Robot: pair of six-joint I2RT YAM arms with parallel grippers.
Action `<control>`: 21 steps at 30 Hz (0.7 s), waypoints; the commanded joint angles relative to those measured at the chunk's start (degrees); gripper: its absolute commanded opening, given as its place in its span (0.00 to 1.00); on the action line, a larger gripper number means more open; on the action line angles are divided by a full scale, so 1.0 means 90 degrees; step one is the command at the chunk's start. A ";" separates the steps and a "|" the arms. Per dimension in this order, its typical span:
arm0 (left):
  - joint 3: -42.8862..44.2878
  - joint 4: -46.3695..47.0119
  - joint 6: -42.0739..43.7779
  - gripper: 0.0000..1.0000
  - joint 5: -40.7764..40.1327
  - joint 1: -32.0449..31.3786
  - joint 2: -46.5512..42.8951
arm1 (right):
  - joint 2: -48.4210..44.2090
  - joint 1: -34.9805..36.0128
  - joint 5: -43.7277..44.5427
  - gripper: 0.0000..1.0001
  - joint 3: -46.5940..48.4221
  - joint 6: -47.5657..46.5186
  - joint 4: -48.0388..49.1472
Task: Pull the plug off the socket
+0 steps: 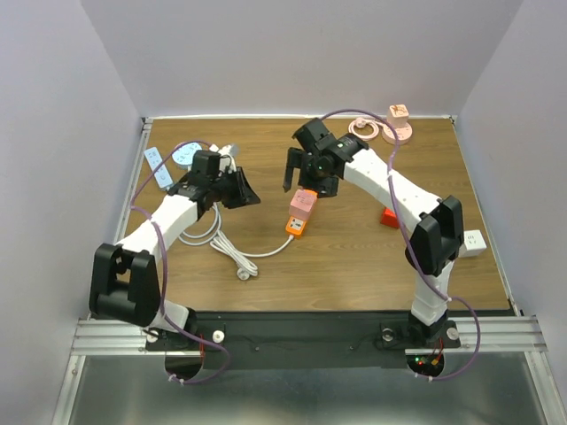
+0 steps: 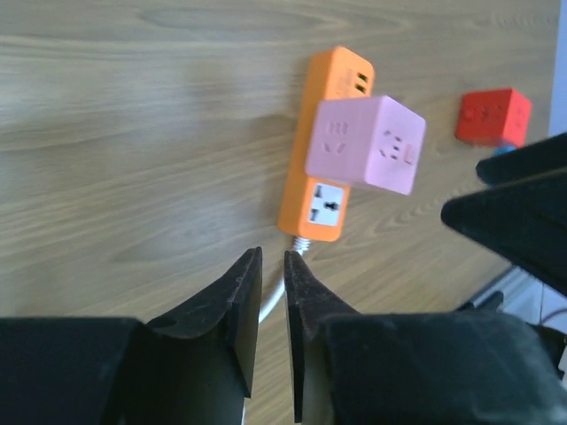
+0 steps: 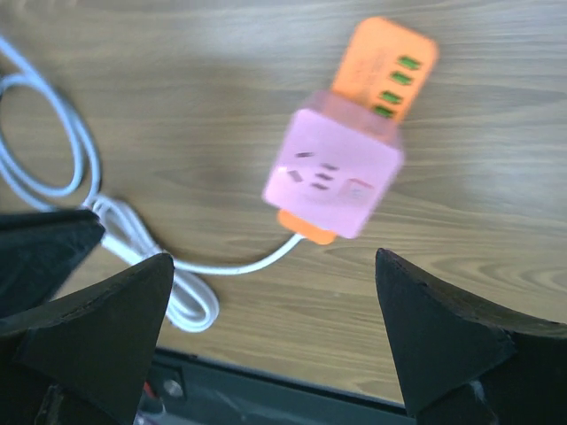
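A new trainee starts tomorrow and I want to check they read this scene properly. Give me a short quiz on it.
1. True or false: the right gripper is shut on the pink cube plug.
2. The cable leaving the orange socket strip is: A white, B black, C red.
3. Fill in: seen from the top camera, the small block to the right of the strip is ____ in colour.
Key: 1 false, its jaws stand wide open; 2 A; 3 red.
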 commanded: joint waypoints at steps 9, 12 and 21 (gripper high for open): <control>-0.0249 0.2687 -0.1474 0.00 0.0807 -0.1203 0.1385 | -0.0179 -0.0691 0.0765 1.00 -0.0207 0.0712 -0.0415; -0.0132 0.3000 -0.1573 0.00 0.0915 -0.1447 0.1766 | 0.0066 -0.0691 0.0607 1.00 -0.0119 0.0790 -0.0318; -0.0395 0.3225 -0.1690 0.00 0.0847 -0.1565 0.2138 | 0.0457 -0.0681 0.0090 1.00 -0.0089 0.0995 -0.0064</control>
